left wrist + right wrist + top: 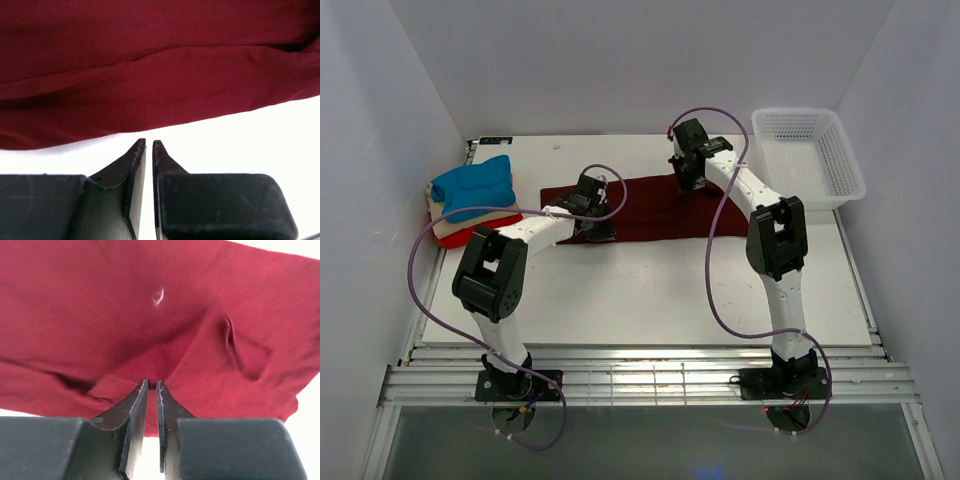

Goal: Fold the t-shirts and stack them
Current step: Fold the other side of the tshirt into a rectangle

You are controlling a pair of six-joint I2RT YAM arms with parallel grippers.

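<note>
A: Item one, left arm (495, 270)?
B: Elbow sat lower left, forearm reached toward centre; left gripper (149, 142), jaws nearly together, nothing between.
A: Right arm (775, 235)?
B: Elbow right of centre, forearm ran up-left; right gripper (152, 382), jaws a slit apart.

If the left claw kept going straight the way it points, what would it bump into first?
Most likely the near edge of the maroon t-shirt, just ahead of the left gripper. It might touch the bare table first, since depth is unclear.
</note>
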